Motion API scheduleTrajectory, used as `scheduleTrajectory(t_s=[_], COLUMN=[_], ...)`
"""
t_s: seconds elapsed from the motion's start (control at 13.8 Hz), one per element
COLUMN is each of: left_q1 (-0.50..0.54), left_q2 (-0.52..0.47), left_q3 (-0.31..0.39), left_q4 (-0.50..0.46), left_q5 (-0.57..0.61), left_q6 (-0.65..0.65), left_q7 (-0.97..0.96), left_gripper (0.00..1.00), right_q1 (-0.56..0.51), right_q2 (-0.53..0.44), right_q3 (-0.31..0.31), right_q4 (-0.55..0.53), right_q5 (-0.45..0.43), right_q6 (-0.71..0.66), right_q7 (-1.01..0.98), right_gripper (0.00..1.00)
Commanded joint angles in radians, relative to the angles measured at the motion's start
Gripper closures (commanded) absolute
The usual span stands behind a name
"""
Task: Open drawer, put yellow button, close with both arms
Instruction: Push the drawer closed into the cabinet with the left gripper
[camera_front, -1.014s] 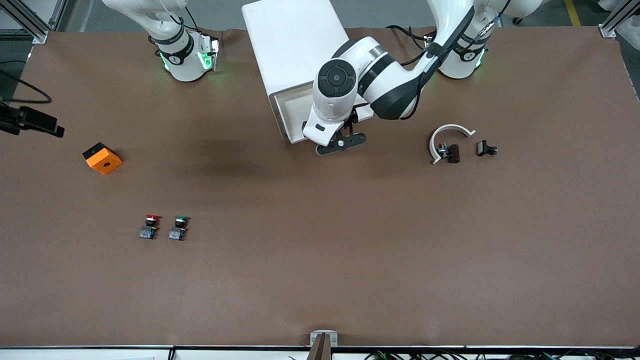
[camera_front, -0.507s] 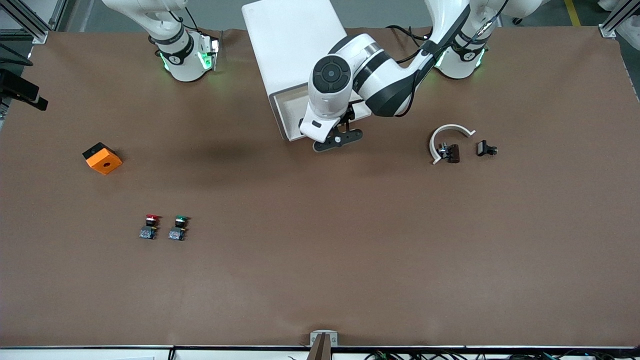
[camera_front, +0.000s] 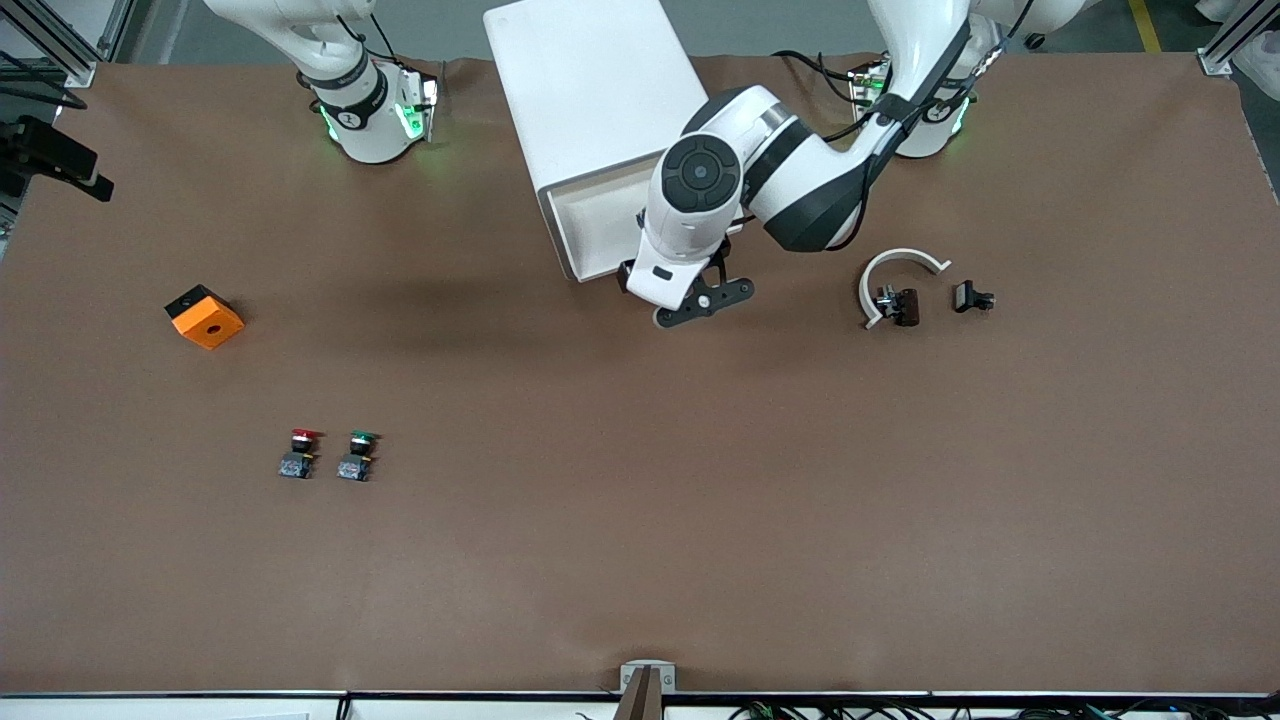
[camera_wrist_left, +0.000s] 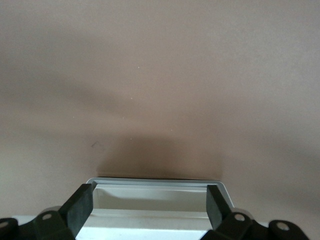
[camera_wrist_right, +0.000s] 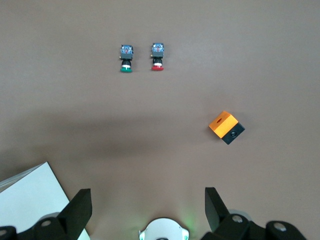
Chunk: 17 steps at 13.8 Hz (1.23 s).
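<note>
The drawer (camera_front: 585, 228) stands pulled out of the top of the white cabinet (camera_front: 590, 90), and its white tray shows. My left gripper (camera_front: 702, 300) hangs open over the drawer's front edge, at the corner toward the left arm's end. In the left wrist view the drawer's front rim (camera_wrist_left: 155, 182) lies between the spread fingers (camera_wrist_left: 80, 206) of the left gripper (camera_wrist_left: 149, 202), which hold nothing. The yellow button is out of view. My right gripper (camera_wrist_right: 147, 200) is open and empty, high above its own base (camera_wrist_right: 162, 231).
A red-capped button (camera_front: 300, 452) and a green-capped button (camera_front: 358, 454) stand side by side near the right arm's end. An orange cube (camera_front: 205, 317) lies farther from the front camera than they do. A white curved piece (camera_front: 900, 262) and small black parts (camera_front: 972, 297) lie toward the left arm's end.
The left gripper has shifted from over the drawer's front edge a little toward the front camera and the left arm's end. The drawer has not moved.
</note>
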Motion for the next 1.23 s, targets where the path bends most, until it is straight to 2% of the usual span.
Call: scheduleTrajectory(t_s=[0.0, 0.58, 1.16], left_q1=[-0.008, -0.068, -0.066], left_q2=[-0.008, 0.012, 0.010], left_q3=[-0.005, -0.011, -0.045], left_q4=[-0.015, -0.049, -0.049], left_q5=[0.007, 0.036, -0.085], left_q6=[0.000, 0.002, -0.021], left_q7=[0.003, -0.019, -0.073], left_gripper=[0.00, 0.00, 0.00], right_q1=[-0.012, -0.011, -0.011], right_q2=[-0.067, -0.064, -0.061], right_q3=[0.008, 0.006, 0.006], right_q4=[-0.082, -0.056, -0.049], right_q5=[-0.003, 0.000, -0.001], right_q6=[0.037, 0.035, 0.021], right_q7=[0.006, 0.006, 0.006], right_gripper=[0.00, 0.00, 0.00])
